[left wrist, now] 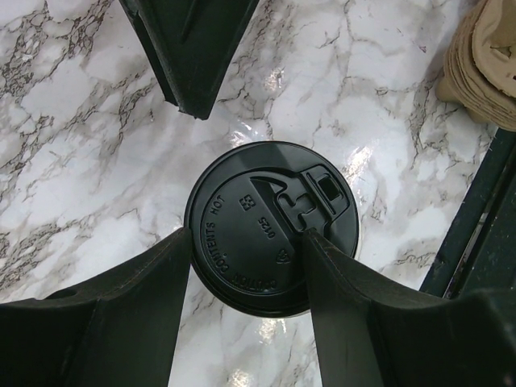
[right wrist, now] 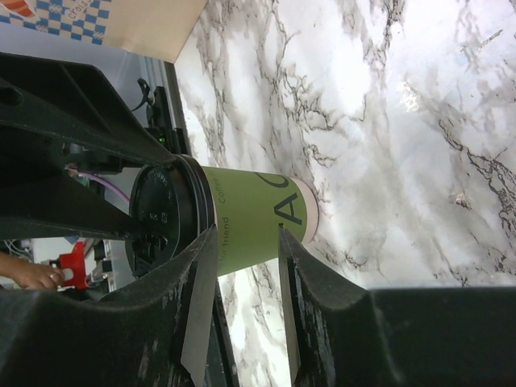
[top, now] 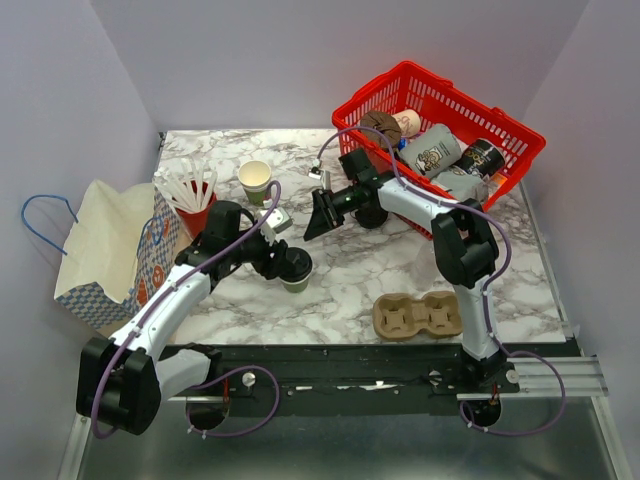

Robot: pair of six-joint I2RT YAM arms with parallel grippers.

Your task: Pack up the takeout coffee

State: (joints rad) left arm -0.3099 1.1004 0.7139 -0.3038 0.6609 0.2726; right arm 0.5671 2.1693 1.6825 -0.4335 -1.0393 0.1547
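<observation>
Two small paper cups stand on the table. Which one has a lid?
The lidded cup at the fingertips of the left end effector: a black lid covers it. The other cup, farther back beside the red cup, is open at the top.

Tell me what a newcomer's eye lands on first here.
The bright red basket, heaped with goods at the far right of the marble table, grabs the eye first. Next comes the olive-green takeout coffee with its black lid, standing mid-table with the left gripper poised at that lid. A paper bag sits at the left edge.
</observation>
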